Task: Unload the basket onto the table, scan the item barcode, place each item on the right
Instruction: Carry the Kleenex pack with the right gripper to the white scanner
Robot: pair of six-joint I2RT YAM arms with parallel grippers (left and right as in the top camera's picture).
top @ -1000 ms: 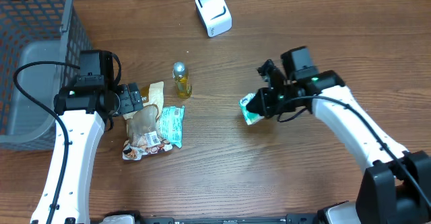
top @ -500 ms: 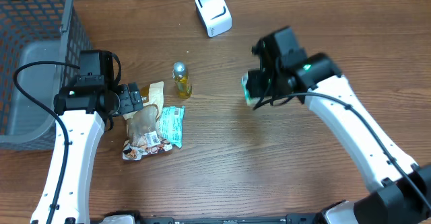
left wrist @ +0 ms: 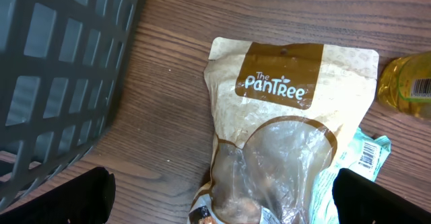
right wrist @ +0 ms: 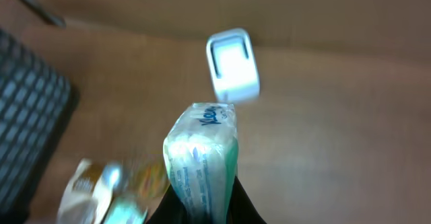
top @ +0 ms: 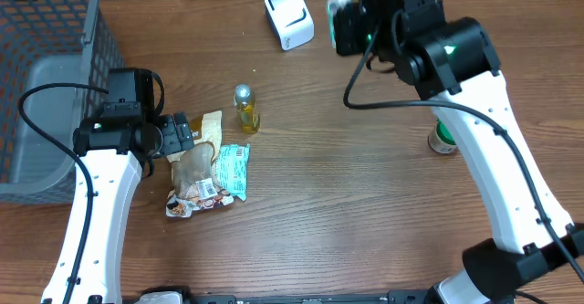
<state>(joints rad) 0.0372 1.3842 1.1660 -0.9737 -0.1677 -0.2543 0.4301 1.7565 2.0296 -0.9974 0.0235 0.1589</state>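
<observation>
Right gripper (right wrist: 202, 207) clenched on a tissue pack (right wrist: 202, 150), raised just beside the white scanner (top: 289, 16), left gripper (top: 185, 136) released, over a snack pouch (left wrist: 289, 116) well apart from the scanner

Left arm (top: 99, 199): I see white links, looping black cable (top: 22, 112).
Right arm (top: 497, 149): white links, green lights (top: 448, 51).
Left gripper (left wrist: 224, 198): black jaws.

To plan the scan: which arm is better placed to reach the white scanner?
Right: the right claw holds the tissue pack near the scanner; the left claw is open, empty.
</observation>
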